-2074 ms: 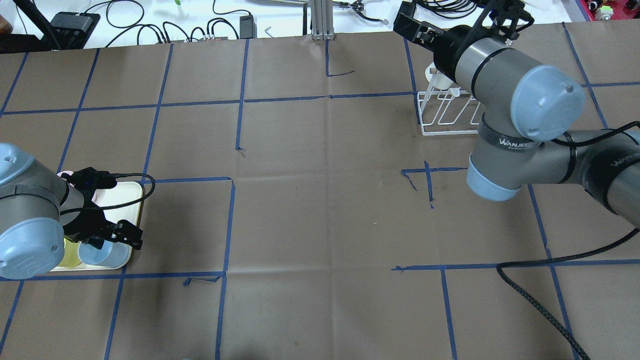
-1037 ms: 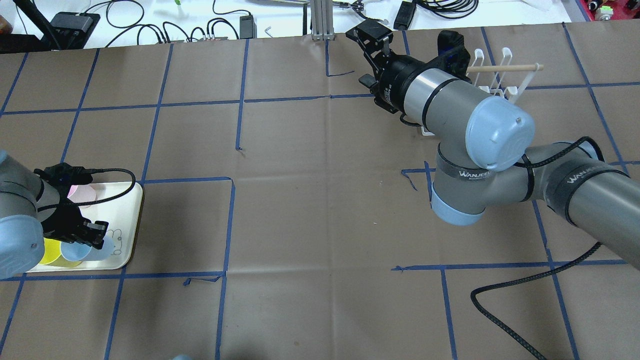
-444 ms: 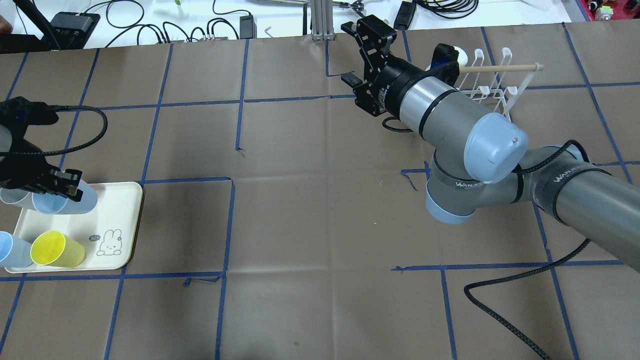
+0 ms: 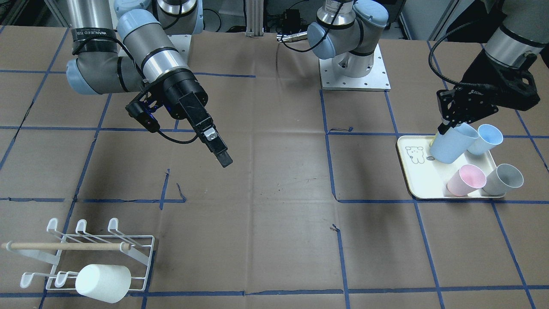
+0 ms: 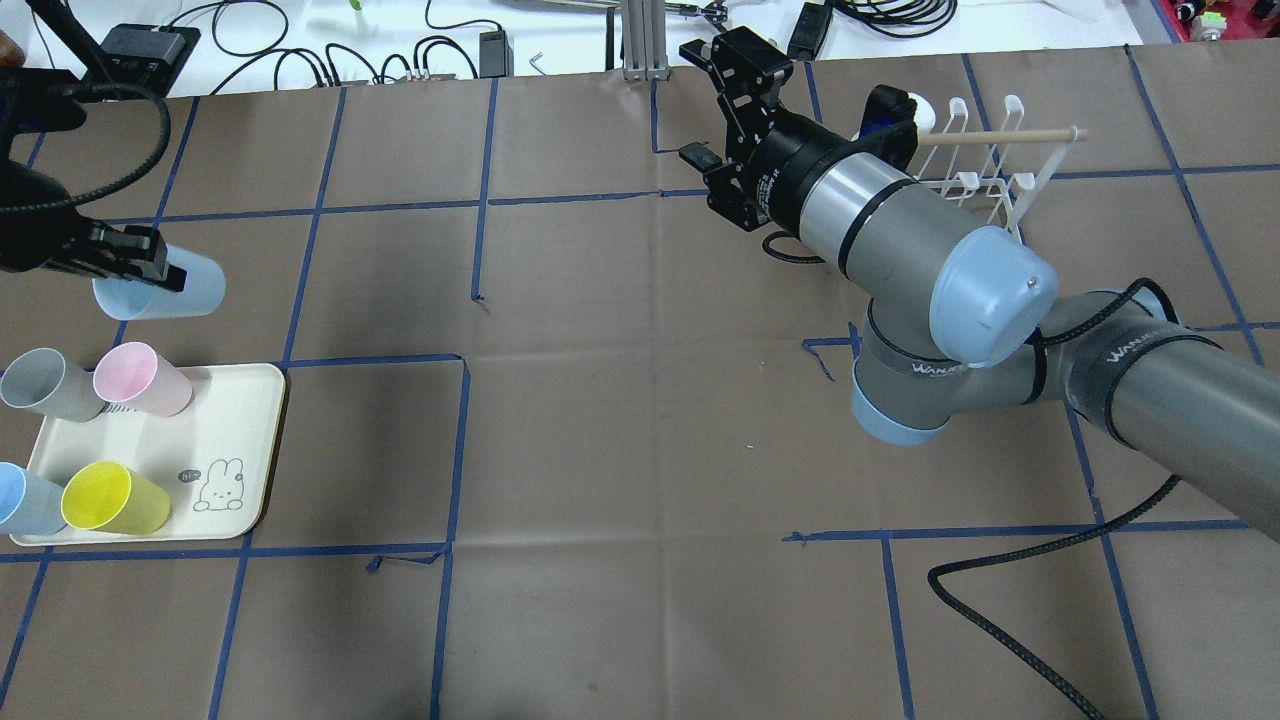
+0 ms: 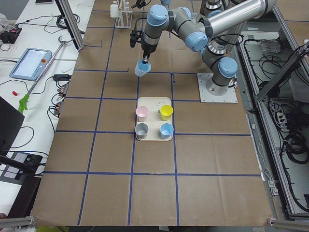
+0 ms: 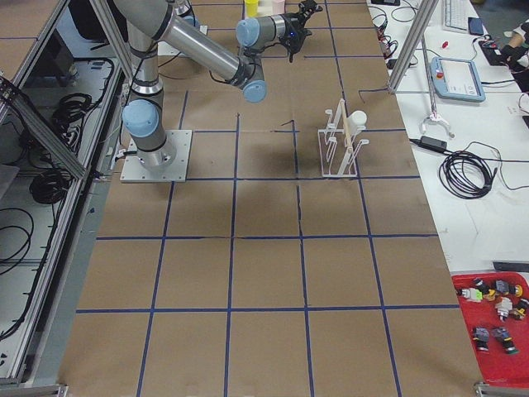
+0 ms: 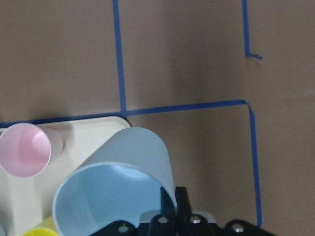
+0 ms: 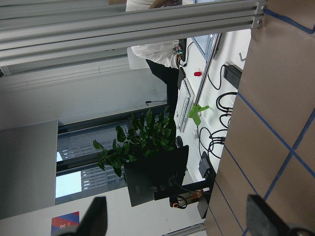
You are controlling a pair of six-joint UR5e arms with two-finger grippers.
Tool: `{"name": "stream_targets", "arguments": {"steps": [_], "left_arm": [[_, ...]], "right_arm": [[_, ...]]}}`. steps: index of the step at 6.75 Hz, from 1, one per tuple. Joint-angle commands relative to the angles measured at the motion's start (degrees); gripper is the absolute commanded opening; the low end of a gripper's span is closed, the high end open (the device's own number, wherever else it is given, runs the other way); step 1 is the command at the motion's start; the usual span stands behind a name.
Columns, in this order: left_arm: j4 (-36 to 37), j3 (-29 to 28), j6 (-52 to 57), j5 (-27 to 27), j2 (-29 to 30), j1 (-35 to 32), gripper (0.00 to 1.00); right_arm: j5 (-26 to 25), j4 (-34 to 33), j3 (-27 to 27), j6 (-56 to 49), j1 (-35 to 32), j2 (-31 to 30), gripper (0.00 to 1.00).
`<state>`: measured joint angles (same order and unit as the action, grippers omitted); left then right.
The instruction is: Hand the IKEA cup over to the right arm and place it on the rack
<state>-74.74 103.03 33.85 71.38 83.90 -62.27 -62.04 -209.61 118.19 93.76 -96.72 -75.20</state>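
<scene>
My left gripper is shut on the rim of a light blue cup and holds it tilted in the air, beyond the cream tray. The front view shows that cup above the tray's corner. In the left wrist view the cup fills the lower middle. My right gripper is open and empty above the far middle of the table, left of the white wire rack. The right wrist view shows its two fingertips wide apart. The rack carries a white cup.
On the tray stand a grey cup, a pink cup, a yellow cup and another blue cup. A black cable hangs from my right arm at the near right. Cables and gear lie beyond the far edge.
My left gripper took the light blue cup off the tray and raised it toward the far side. My right arm swung from the rack toward the table's middle, gripper open.
</scene>
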Motion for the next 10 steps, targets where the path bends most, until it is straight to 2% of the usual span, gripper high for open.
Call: {"name": "stream_targets", "arguments": {"steps": [1, 2, 3, 5, 7, 8, 10], "left_arm": [[7.53, -2.40, 2.17, -19.60, 3.62, -0.21, 0.00], [11.76, -2.48, 2.71, -28.05, 5.37, -0.91, 0.00], [16.24, -1.96, 3.84, -34.32, 7.57, -2.57, 0.00], [27.65, -1.35, 5.60, -39.71, 11.96, -8.27, 0.00], [43.54, 0.41, 5.79, -43.41, 18.81, -13.03, 0.00], [51.63, 2.68, 5.61, -49.09, 21.71, -13.48, 0.00], [69.81, 10.92, 3.78, -53.87, 25.16, -13.84, 0.00]], "right_arm": [[-0.71, 0.08, -0.33, -0.15, 0.04, -0.03, 1.00], [-0.71, 0.26, -0.42, -0.50, 0.12, -0.03, 1.00], [-0.71, 0.43, -0.42, -0.50, 0.12, -0.03, 1.00], [-0.71, 0.52, -0.59, -0.59, 0.12, -0.03, 1.00], [-0.80, 0.52, -0.59, -0.50, 0.21, -0.03, 1.00], [-0.80, 0.52, -0.59, -0.59, 0.21, -0.03, 1.00], [-0.88, 0.70, -0.50, -0.59, 0.30, -0.03, 1.00]]}}
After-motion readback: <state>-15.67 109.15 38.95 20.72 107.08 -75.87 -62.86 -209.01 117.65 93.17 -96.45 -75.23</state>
